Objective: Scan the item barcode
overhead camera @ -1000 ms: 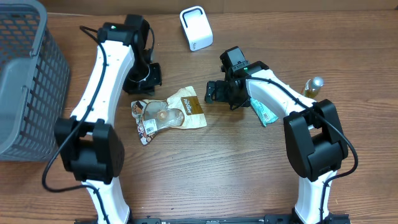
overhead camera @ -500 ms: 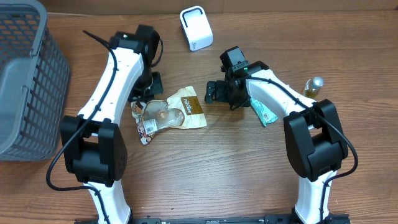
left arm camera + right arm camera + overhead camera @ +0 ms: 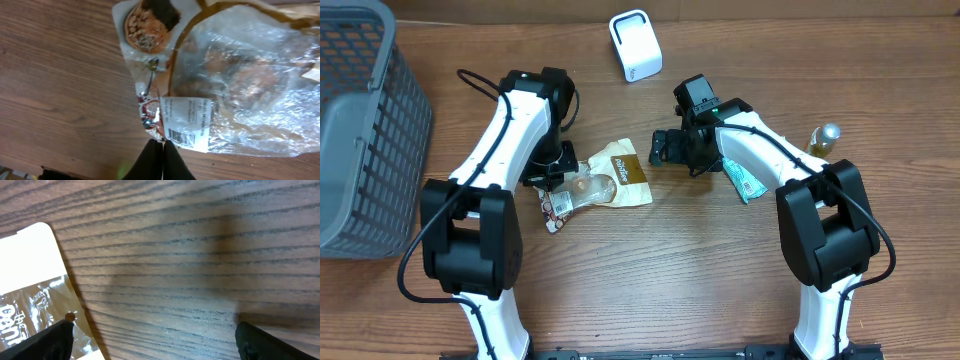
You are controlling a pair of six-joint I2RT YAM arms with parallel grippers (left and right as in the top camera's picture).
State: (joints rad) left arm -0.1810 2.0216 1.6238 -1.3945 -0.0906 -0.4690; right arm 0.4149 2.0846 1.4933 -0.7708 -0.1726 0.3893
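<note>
Room first: bare counter [image 3: 670, 280] on the near side of the bag [image 3: 592, 185], btw my two arms, is open for moving. Beyond the bag it's bare wood up to the scanner [image 3: 635, 45], which stands well apart, a bit to the right. The bag's left edge is tight, w/ my L arm [image 3: 510, 120] right over it. At the bag's right edge my R arm [image 3: 750, 145] ends just beside it.

Count: 1 bag, 1 scanner, 1 basket [image 3: 360, 130], 1 teal packet [image 3: 748, 183], 1 bottle [image 3: 823, 138], 2 arms.

The bag lies flat, crumpled clear plastic w/ brown print. Its white label [image 3: 186, 122] w/ barcode [image 3: 176, 136] faces up at the edge nearest my left jaws. Left jaws are clenched w/ nothing in them, tips over that label edge; well above it, not touching. Right jaws are spread wide w/ only wood btw them, and the bag's corner is by one finger.

The basket is far left of the bag, at the counter edge. The packet is right of the bag, partly under my R arm. The bottle stands upright, further right.
</note>
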